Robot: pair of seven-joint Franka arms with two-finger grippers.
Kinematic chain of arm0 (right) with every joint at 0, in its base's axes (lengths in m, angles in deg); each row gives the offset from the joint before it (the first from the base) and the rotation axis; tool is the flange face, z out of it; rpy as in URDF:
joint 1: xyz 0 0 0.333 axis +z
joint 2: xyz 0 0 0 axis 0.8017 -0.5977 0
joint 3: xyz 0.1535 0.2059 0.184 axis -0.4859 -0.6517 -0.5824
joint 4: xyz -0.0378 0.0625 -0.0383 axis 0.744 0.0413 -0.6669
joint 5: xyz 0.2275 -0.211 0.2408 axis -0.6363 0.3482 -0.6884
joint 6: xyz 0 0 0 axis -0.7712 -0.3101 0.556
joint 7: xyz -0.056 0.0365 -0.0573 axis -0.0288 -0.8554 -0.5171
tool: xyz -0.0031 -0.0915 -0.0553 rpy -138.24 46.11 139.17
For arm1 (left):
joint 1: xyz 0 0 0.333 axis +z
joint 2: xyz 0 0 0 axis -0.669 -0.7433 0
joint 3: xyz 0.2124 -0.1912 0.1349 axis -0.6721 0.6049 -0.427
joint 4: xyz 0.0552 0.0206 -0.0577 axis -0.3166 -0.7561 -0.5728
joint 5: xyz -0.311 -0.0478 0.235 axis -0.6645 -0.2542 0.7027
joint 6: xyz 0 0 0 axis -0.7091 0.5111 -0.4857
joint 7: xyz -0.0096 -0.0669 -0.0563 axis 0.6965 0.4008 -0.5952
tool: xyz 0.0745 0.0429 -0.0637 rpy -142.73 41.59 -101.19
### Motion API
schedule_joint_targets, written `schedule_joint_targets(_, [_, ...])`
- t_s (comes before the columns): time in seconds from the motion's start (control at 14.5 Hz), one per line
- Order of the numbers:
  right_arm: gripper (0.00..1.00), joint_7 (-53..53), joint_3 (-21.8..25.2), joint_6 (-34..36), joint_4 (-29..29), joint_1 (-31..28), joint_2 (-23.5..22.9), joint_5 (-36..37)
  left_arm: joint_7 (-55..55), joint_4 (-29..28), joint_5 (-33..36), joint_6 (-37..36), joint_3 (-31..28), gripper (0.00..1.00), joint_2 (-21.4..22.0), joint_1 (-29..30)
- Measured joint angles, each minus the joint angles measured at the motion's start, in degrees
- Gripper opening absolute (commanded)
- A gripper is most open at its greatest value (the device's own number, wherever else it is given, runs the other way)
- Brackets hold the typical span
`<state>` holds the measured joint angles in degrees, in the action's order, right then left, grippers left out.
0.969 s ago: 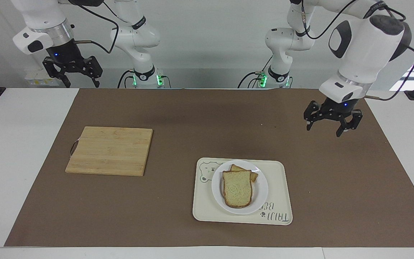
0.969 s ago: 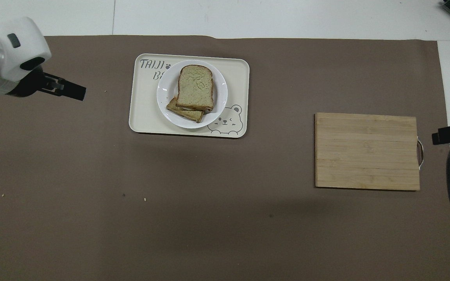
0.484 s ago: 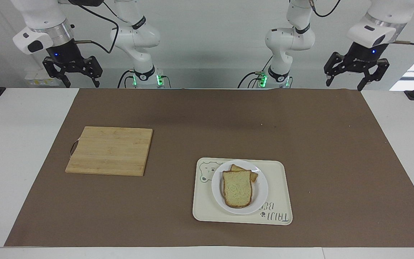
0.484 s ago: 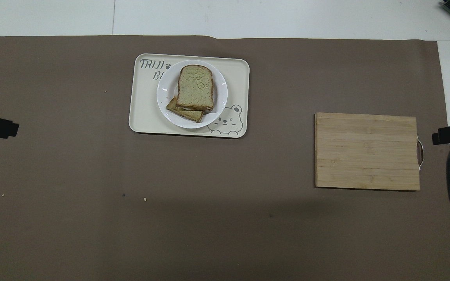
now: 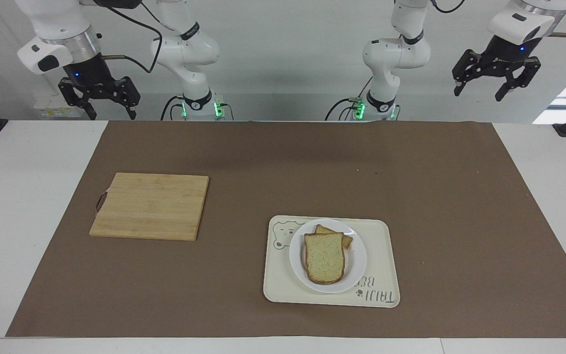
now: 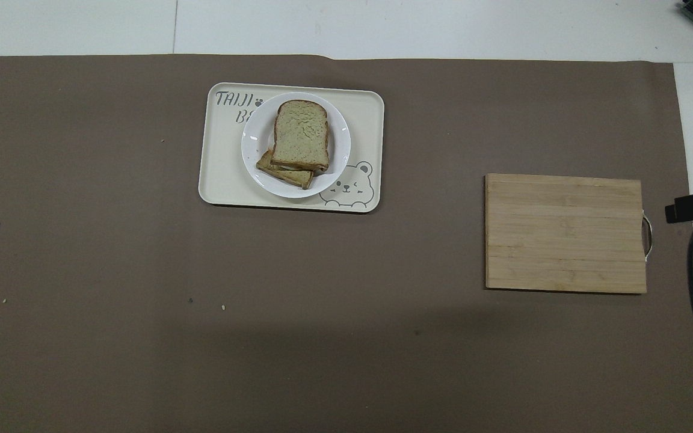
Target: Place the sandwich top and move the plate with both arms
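A brown mat [image 5: 283, 196] covered most of the white table [image 5: 27, 206]. On it, toward the right arm's end, lay a bamboo cutting board [image 5: 150, 205]; toward the left arm's end sat a cream bear-print tray [image 5: 283, 290], farther from the robots than the board. The white plate [image 5: 356, 268] rested on the tray, and the sandwich top [image 5: 324, 257] lay on the plate, partly covering a darker toast slice [image 5: 346, 240].

Only the facing view showed much of the arms; the overhead view caught just a black tip at each side edge. The left gripper [image 5: 495, 82] hung high over the table's corner at its own end, jaws spread wide, holding nothing. The right gripper [image 5: 100, 104] hung likewise over its end, jaws wide and empty.
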<state>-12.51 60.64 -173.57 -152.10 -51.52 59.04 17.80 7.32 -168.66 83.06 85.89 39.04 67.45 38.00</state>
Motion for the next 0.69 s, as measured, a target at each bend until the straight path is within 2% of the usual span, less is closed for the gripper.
schedule_joint_targets(0.69, [1.0, 0.0, 0.0, 0.0, 0.0, 0.0, 0.0, 0.0, -0.01, 0.0, 0.0, -0.98, 0.0, 1.0, -0.03, 0.23])
